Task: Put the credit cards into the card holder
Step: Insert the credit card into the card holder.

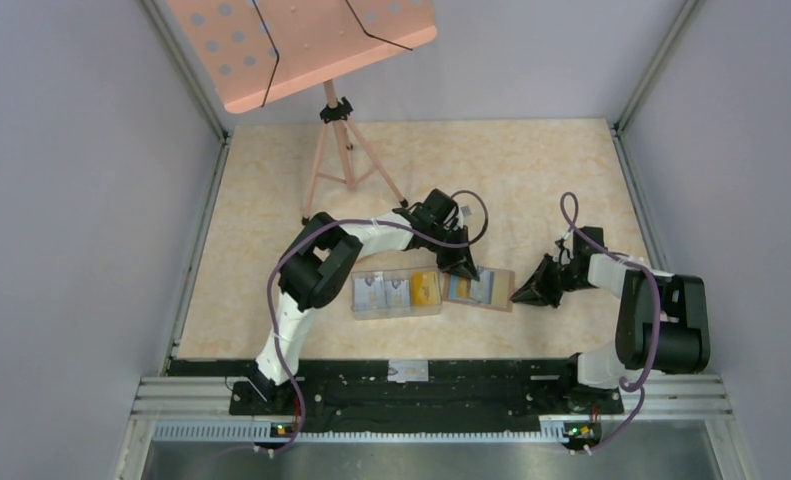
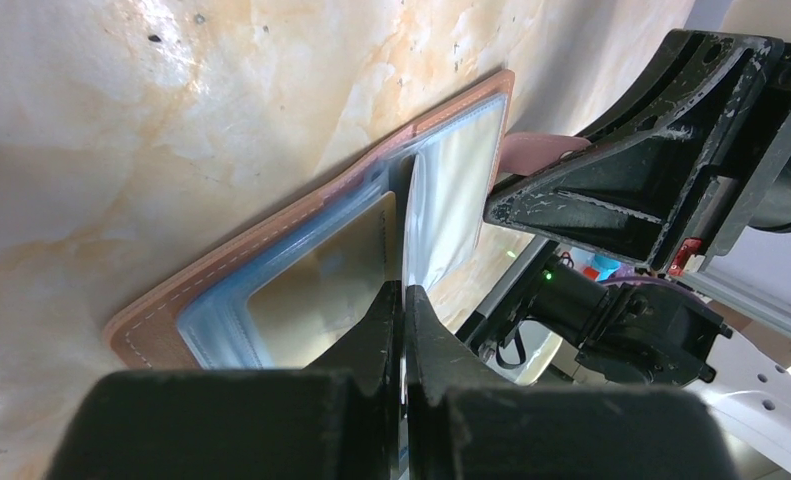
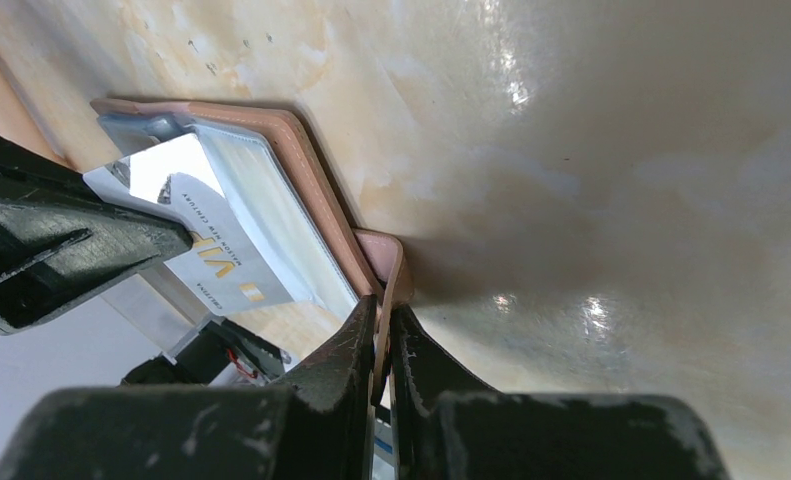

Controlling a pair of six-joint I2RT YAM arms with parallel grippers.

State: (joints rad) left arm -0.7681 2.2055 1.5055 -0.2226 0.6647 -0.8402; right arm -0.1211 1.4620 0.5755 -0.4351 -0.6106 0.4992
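Credit card [image 3: 216, 265], thin and glossy, is pinched by the left gripper [image 2: 403, 292] over the stitched brown card holder [image 2: 206, 275]; right gripper [image 3: 383, 305] clamps its tab [image 3: 386, 255].

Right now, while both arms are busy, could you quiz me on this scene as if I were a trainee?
1. True or false: the left pincer is open and holds nothing.
2. What does the right pincer pinch? A) a yellow card B) the tab at the edge of the card holder C) a tripod leg
3. Fill in: seen from above, the clear tray lies to the ___ of the card holder.

Key
1. False: it is shut on a credit card, at the holder's clear sleeve.
2. B
3. left
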